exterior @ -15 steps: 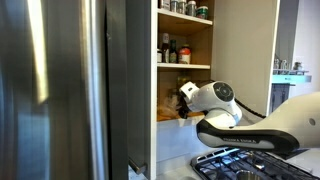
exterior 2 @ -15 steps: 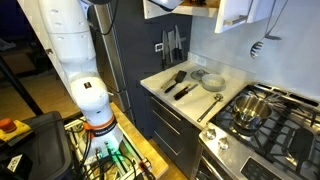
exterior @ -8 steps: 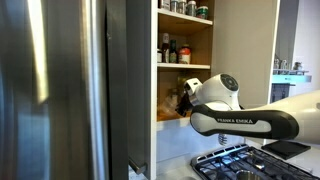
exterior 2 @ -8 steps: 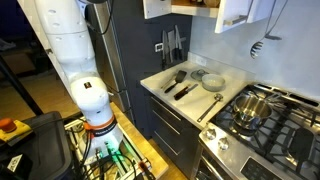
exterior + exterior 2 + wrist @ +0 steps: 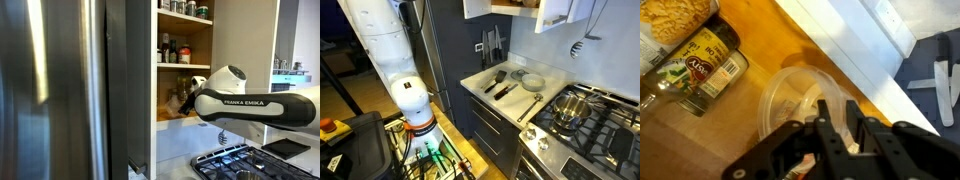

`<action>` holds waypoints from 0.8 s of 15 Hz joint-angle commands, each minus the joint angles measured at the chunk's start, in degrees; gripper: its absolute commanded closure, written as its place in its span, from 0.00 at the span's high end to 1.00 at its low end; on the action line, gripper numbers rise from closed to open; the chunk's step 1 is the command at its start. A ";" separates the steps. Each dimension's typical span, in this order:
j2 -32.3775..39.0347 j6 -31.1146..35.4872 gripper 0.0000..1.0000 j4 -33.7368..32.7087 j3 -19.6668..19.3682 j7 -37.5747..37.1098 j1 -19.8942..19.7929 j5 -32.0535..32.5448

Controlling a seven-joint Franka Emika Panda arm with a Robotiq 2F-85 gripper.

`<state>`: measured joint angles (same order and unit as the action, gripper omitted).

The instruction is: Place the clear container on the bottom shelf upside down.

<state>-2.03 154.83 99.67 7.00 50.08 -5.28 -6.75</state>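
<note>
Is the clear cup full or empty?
Empty: in the wrist view, the wooden shelf shows right through the clear cup.

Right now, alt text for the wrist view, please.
The gripper comes in from the bottom edge over the clear container on the bottom shelf; whether it grips the container is unclear. A yellow-labelled jar shows at upper left, the cabinet's cream edge at upper right.
</note>
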 commanded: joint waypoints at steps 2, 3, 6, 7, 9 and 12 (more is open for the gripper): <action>-0.09 -0.01 0.24 0.04 -0.01 -0.24 0.00 -0.01; -0.08 -0.01 0.24 0.06 -0.02 -0.29 0.00 -0.01; 0.36 0.31 0.06 -0.53 -0.05 0.59 0.35 -4.44; 0.49 0.27 0.06 -0.95 -0.04 1.29 0.59 -7.73; 0.66 -0.11 0.06 -2.03 0.00 2.74 0.84 -15.87; 0.96 -1.67 0.06 -4.02 -0.20 6.61 1.25 -30.20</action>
<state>-1.75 154.94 97.89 7.22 52.79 -4.66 -25.67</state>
